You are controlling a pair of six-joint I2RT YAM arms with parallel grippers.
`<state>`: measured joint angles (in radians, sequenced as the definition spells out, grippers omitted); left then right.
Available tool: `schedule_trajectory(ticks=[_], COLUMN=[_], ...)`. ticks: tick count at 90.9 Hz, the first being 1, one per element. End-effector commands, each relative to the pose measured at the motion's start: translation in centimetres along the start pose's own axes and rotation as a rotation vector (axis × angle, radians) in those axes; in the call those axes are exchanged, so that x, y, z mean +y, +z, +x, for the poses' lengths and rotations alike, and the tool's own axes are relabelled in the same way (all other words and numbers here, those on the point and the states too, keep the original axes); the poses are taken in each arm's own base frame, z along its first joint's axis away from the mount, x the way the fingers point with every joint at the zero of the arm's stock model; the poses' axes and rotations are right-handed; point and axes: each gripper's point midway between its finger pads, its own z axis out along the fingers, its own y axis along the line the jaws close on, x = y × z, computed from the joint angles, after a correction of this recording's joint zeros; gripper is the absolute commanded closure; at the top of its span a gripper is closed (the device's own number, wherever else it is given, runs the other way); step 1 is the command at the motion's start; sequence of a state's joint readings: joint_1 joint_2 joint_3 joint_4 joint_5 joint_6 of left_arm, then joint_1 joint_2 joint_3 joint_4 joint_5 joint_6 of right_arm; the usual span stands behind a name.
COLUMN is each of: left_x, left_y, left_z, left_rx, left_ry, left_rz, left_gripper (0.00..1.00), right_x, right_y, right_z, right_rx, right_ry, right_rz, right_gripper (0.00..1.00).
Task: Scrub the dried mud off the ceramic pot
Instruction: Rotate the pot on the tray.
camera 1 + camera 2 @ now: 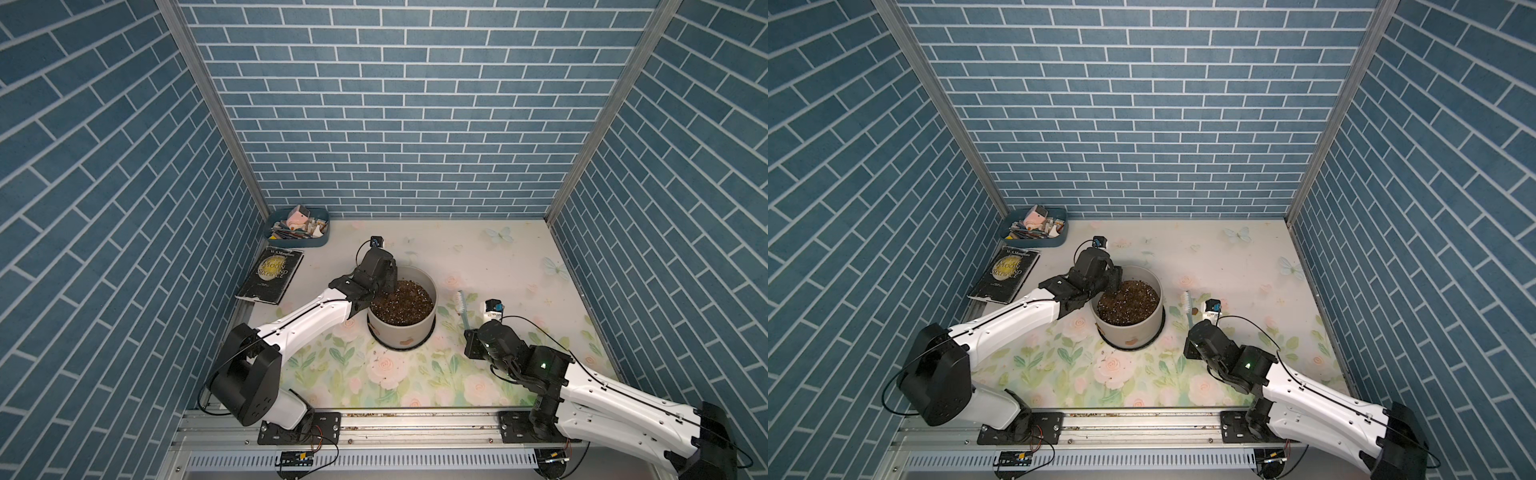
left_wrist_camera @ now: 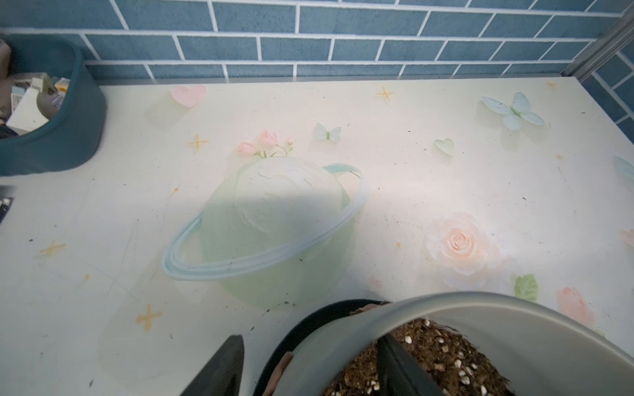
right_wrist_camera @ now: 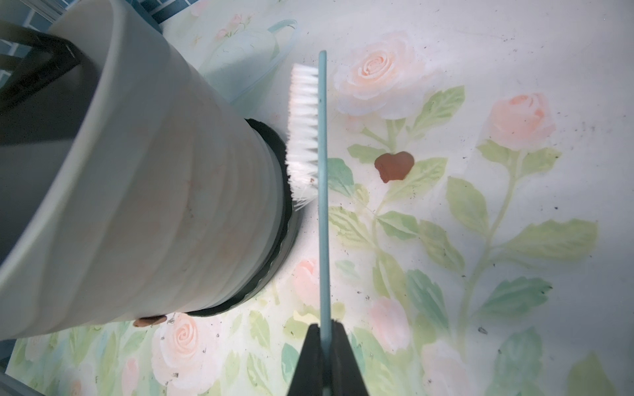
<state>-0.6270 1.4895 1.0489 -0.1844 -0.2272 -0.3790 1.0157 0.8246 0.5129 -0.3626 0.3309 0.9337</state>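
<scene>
Pot (image 3: 144,192): ribbed grey cylinder | mud (image 3: 394,166): flat reddish flake | brush (image 3: 305,137): white bristles

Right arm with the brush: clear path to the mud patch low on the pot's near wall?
Probably yes. The mud patch faces the open mat, the brush in the right gripper sits beside the ceramic pot, nothing between.

Left gripper (image 1: 388,277) straddles ceramic pot (image 1: 402,328) rim; brush (image 1: 462,308) stands beside it

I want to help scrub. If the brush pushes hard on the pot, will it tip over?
Probably not. The ceramic pot looks wide, sits on a saucer and is full of soil, so likely heavy. It might slide.
</scene>
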Motion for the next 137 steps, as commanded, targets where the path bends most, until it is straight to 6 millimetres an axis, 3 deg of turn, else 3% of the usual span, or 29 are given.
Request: schedule_trajectory(ticks=[1, 14, 28, 43, 58, 64, 69, 74, 91, 111, 137], left_x=[1.0, 1.8, 2.9, 2.7, 1.9, 1.5, 1.2, 0.9, 0.2, -0.2, 1.5], left_y=[0.0, -0.4, -1.5, -3.3, -4.7, -4.7, -4.6, -4.4, -2.4, 0.5, 0.2], left_z=[0.9, 1.9, 2.9, 3.8, 2.8, 2.3, 1.8, 1.2, -1.3, -1.0, 0.0], left_rx=[0.025, 0.046, 0.067, 0.087, 0.066, 0.067, 0.062, 0.049, 0.016, 0.052, 0.058], left_ry=[0.003, -0.02, -0.074, -0.173, -0.203, -0.2, -0.196, -0.18, -0.121, -0.061, -0.024], left_rz=[-0.045, -0.072, -0.106, -0.06, -0.003, 0.007, 0.015, 0.019, -0.009, -0.052, -0.124], left_gripper=[0.43, 0.57, 0.87, 0.96, 0.91, 0.81, 0.6, 0.49, 0.31, 0.32, 0.49], right_x=[0.1, 0.2, 0.5, 0.9, 0.7, 0.5, 0.4, 0.4, 0.4, 0.3, 0.5], right_y=[0.2, 0.3, 0.4, 0.9, 0.9, 0.9, 0.9, 0.8, 0.9, 0.8, 0.7], right_z=[0.2, 0.4, 0.4, 0.7, 0.6, 0.7, 0.7, 0.7, 1.0, 1.0, 0.9], right_rx=[-0.006, -0.008, -0.007, 0.0, -0.003, -0.002, -0.003, -0.006, -0.003, -0.006, -0.015], right_ry=[-0.018, -0.008, -0.002, 0.004, 0.003, 0.002, 0.003, 0.007, 0.006, 0.0, 0.007], right_rz=[-0.016, -0.031, -0.047, -0.061, -0.052, -0.047, -0.043, -0.047, -0.058, -0.062, -0.085], right_gripper=[1.0, 1.0, 1.0, 1.0, 1.0, 1.0, 1.0, 1.0, 1.0, 1.0, 1.0])
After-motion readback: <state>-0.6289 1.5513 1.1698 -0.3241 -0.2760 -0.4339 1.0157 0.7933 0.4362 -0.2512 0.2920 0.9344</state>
